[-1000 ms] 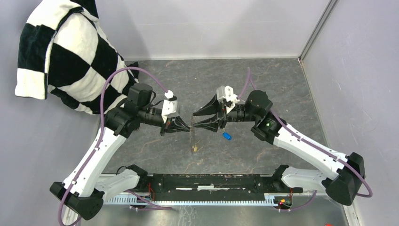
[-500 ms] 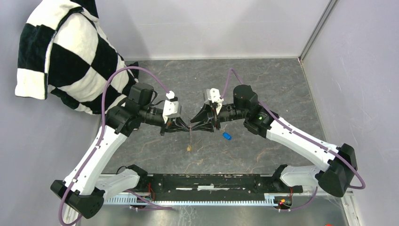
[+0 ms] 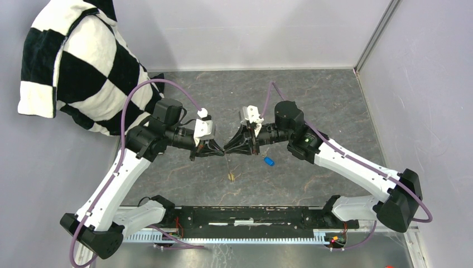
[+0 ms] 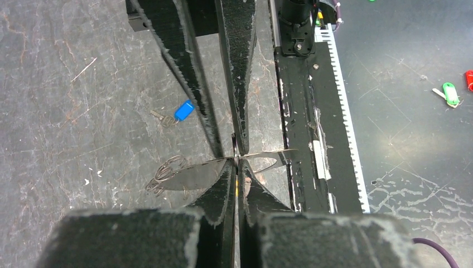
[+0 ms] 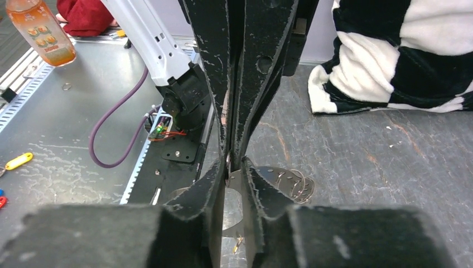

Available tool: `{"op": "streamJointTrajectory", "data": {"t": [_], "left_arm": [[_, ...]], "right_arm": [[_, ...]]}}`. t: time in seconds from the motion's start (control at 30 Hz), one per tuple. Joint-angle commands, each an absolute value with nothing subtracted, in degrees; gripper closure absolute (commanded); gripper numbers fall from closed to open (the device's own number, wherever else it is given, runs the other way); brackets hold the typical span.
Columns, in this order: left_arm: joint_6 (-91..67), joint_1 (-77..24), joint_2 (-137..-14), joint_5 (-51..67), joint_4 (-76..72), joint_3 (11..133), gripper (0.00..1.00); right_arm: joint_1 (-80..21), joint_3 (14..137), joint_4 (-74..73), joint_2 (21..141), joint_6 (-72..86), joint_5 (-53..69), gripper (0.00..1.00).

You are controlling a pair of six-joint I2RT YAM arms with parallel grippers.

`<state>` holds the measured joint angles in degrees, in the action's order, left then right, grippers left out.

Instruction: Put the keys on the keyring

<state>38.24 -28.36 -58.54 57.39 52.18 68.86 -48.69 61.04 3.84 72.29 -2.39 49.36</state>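
My left gripper [image 3: 221,149] [image 4: 236,163] is shut on the top of the keyring [image 3: 227,163] [image 4: 195,174] [image 5: 281,176], a thin grey metal loop that hangs edge-on below it, with small wire rings bunched on one side. The yellow-headed key [image 3: 230,177] [image 5: 239,243] dangles at the loop's bottom, well above the table. My right gripper [image 3: 227,149] [image 5: 236,167] meets the left one tip to tip. Its jaws straddle the loop's edge with a narrow gap still showing. The blue-headed key [image 3: 269,161] [image 4: 183,110] lies loose on the table under the right wrist.
A black-and-white checkered cloth [image 3: 72,61] [image 5: 401,50] is heaped at the back left. Grey walls close the back and right sides. The black base rail [image 3: 240,215] runs along the near edge. Beyond the rail lie an orange bottle [image 5: 42,30] and tagged keys [image 4: 449,93].
My right gripper has come left until its tips meet the left gripper's, and its jaws have narrowed round the keyring. The left gripper has held still with the loop.
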Motion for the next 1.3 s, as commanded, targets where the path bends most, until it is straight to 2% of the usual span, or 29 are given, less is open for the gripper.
{"op": "streamJointTrajectory", "data": {"t": [0.0, 0.13, 0.2, 0.27, 0.33, 0.4, 0.57, 0.8, 1.0, 1.27], "left_arm": [[40.5, -28.6, -58.8, 57.8, 51.4, 71.1, 0.98], [40.5, -28.6, -59.0, 58.0, 51.4, 71.0, 0.98], [40.2, -28.6, -59.2, 58.3, 51.5, 71.1, 0.98], [39.3, -28.6, -59.5, 58.5, 51.5, 71.4, 0.89], [38.2, -28.6, -59.3, 58.3, 51.5, 71.7, 0.72], [37.3, -28.6, -58.5, 58.2, 51.5, 71.5, 0.63], [33.9, -28.6, -56.1, 59.5, 50.4, 68.7, 0.61], [19.0, -28.6, -53.9, 61.9, 34.8, 62.5, 0.61], [12.1, -28.6, -54.1, 62.8, 25.3, 61.2, 0.51], [6.8, -28.6, -54.1, 67.2, 19.8, 62.0, 0.48]], "right_arm": [[-49.3, 64.1, 6.8, 73.2, -2.1, 50.5, 0.84], [-49.4, 64.0, 7.6, 74.0, -1.6, 51.1, 0.99], [-49.5, 63.8, 8.8, 74.0, -1.1, 50.6, 0.99], [-49.4, 62.2, 11.6, 72.8, -0.1, 48.1, 0.99], [-48.8, 57.8, 20.4, 70.5, 5.1, 46.5, 0.99], [-47.8, 52.3, 30.8, 68.3, 10.7, 45.8, 0.99], [-46.5, 42.1, 53.4, 65.4, 23.7, 42.3, 0.99], [-46.7, 35.4, 74.6, 67.3, 35.6, 38.0, 0.99], [-47.9, 34.3, 80.4, 69.8, 38.2, 37.1, 0.99], [-49.1, 33.9, 84.4, 72.3, 39.8, 36.2, 0.99]]}}
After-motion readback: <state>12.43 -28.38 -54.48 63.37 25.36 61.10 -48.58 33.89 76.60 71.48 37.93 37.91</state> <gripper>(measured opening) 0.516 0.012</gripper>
